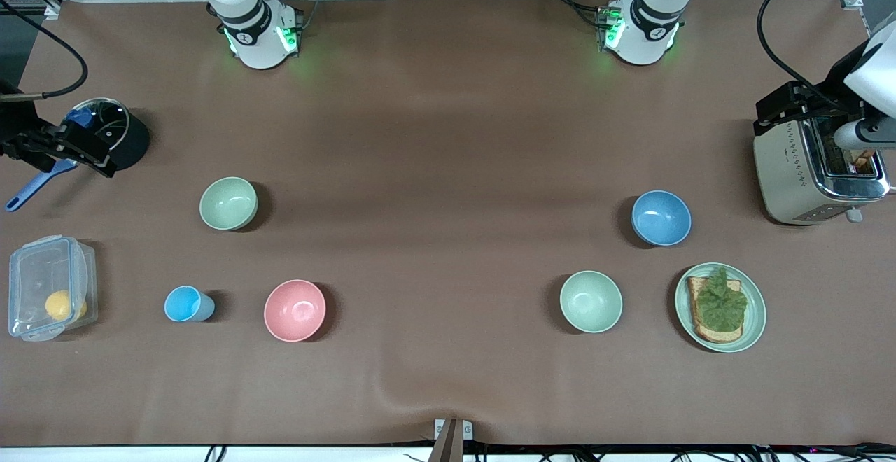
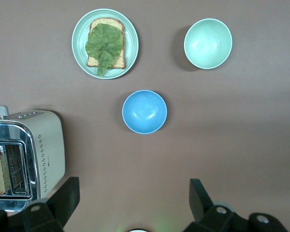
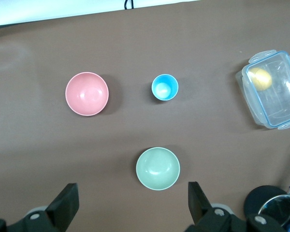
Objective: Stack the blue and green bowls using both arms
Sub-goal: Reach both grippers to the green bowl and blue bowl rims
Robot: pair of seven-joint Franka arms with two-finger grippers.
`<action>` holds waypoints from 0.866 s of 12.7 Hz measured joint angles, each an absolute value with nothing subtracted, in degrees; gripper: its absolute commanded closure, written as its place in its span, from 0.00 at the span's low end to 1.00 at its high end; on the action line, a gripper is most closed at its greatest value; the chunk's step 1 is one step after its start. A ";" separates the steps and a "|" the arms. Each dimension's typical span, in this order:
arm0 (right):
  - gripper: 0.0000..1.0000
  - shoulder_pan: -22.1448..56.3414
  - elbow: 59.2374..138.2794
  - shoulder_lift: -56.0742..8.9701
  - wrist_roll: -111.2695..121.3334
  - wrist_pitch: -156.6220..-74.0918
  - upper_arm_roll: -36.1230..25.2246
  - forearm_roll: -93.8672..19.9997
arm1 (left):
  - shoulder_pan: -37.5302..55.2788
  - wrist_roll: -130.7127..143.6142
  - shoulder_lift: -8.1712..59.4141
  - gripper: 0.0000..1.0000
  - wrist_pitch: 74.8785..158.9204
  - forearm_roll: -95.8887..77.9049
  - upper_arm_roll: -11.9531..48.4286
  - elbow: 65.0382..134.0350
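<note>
- Two bowls, blue bowl [image 1: 661,218] and green bowl [image 1: 228,203], well apart; likely light, rigid, smooth. Pinch rims.
- Left gripper [image 2: 130,203] and right gripper [image 3: 130,203] hover, fingers spread wide, empty.

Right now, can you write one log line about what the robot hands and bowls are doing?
left hand: open, over bare table | right hand: open, beside black pot | round matte blue bowl: untouched | round sage-green bowl: untouched | stack: not started

Non-task items: toaster [image 1: 815,168] at the left arm's end; plate [image 1: 754,322] bearing toast [image 1: 702,292] topped with lettuce [image 1: 722,304]; mint bowl [image 1: 591,301] beside it; pink bowl [image 1: 295,310]; light-blue cup [image 1: 186,304]; clear lidded container [image 1: 47,285] holding a yellow fruit [image 1: 58,304]; black pot [image 1: 115,133] with blue handle [image 1: 35,185].
</note>
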State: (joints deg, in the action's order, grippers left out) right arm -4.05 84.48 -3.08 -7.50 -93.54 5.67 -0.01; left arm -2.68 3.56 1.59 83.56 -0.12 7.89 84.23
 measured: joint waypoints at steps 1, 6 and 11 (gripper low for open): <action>0.00 -4.05 84.48 -3.07 -7.39 -93.58 5.94 0.23 | -2.69 3.57 1.58 0.00 83.56 -0.12 7.89 84.15; 0.00 -4.05 84.49 -3.04 -7.36 -93.60 6.91 0.62 | -3.08 5.07 1.66 0.00 83.59 -0.11 7.81 84.14; 0.00 -5.52 85.50 -3.50 -1.06 -93.65 6.86 0.94 | -4.38 5.46 8.13 0.00 86.61 -0.11 7.68 87.27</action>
State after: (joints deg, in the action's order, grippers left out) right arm -5.52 85.50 -3.50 -1.06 -93.65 6.86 0.94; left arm -4.38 5.46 8.13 86.61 -0.11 7.68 87.27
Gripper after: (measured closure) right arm 0.000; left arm 0.000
